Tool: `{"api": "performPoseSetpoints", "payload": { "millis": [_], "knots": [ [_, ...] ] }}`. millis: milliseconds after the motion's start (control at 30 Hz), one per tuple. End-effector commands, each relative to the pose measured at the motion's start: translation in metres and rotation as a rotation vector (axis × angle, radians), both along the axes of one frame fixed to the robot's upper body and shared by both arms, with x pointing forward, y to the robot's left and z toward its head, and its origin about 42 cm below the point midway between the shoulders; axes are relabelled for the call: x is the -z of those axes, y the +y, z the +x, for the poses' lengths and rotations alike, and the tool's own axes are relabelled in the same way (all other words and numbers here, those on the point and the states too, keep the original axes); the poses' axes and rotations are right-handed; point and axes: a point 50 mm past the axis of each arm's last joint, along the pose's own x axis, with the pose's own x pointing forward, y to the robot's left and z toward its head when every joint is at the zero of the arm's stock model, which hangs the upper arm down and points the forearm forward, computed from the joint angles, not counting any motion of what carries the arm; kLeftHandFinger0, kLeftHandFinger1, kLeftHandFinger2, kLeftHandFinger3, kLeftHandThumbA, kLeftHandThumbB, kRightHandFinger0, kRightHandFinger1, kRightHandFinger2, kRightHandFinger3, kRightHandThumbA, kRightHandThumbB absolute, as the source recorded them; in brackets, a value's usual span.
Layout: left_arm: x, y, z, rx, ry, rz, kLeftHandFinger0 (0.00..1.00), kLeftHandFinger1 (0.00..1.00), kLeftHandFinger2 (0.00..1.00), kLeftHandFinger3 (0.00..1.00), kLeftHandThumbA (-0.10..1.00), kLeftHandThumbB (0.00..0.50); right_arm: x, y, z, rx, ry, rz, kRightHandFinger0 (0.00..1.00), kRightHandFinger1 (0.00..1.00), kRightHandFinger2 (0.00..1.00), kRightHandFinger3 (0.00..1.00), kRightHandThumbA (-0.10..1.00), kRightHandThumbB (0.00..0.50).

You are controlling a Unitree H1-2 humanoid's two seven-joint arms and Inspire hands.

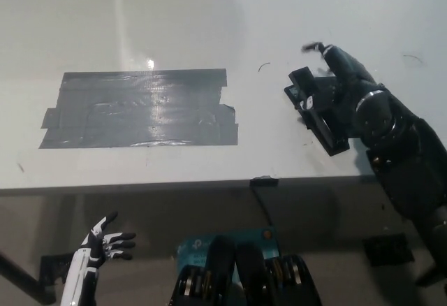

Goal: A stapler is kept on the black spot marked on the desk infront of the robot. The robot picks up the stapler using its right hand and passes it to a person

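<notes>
We look steeply down on a pale desk (pixel 209 26) whose front edge runs across the middle of the view. On the desk, left of centre, lies a wide rectangular patch of dark grey tape (pixel 140 108), its surface glossy and catching a bright glint of light near its top edge.

At the right side of the desk, our black right hand (pixel 346 93) is open over a black stapler (pixel 316 114). The stapler lies slanted, one end pointing up and to the left, the other down and to the right, close to the desk's front edge. Our fingers are spread above it and no longer grip it; black on black, we cannot tell whether it rests on the desk or is lifted just clear. The right arm (pixel 412 173) runs from the hand down to the lower right corner.

The stapler sits well apart from the tape patch, off to its right.

Our white left hand (pixel 105 244) hangs below the desk edge at the lower left, fingers spread apart, holding nothing.
</notes>
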Motion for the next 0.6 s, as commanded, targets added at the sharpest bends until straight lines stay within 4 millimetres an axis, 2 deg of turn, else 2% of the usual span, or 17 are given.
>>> {"api": "performPoseSetpoints", "payload": {
  "millis": [0, 133, 233, 400, 567],
  "knots": [
    [-0.010, 0.001, 0.002, 0.017, -0.058, 0.010, 0.53, 0.60, 0.61, 0.89, 1.00, 0.366, -0.037, 0.009, -0.011, -0.004, -0.118, -0.055, 1.00, 1.00, 1.00, 1.00, 1.00, 0.463],
    [-0.011, 0.002, 0.003, 0.013, -0.064, 0.012, 0.51, 0.59, 0.60, 0.89, 1.00, 0.359, -0.050, 0.016, -0.022, -0.036, -0.163, -0.066, 1.00, 1.00, 1.00, 1.00, 1.00, 0.468],
    [-0.011, 0.002, 0.003, 0.009, -0.067, 0.006, 0.50, 0.58, 0.60, 0.89, 1.00, 0.362, -0.051, 0.019, -0.026, -0.035, -0.174, -0.077, 1.00, 1.00, 1.00, 1.00, 1.00, 0.464],
    [-0.010, 0.001, 0.002, 0.014, -0.056, 0.006, 0.51, 0.59, 0.59, 0.89, 1.00, 0.377, -0.039, 0.019, -0.028, 0.003, -0.174, -0.107, 1.00, 1.00, 1.00, 1.00, 1.00, 0.467],
    [-0.011, 0.002, 0.003, 0.015, -0.059, 0.005, 0.50, 0.59, 0.58, 0.90, 1.00, 0.387, -0.020, 0.008, -0.015, 0.100, -0.157, -0.147, 1.00, 1.00, 1.00, 1.00, 1.00, 0.466]
  ]
}}
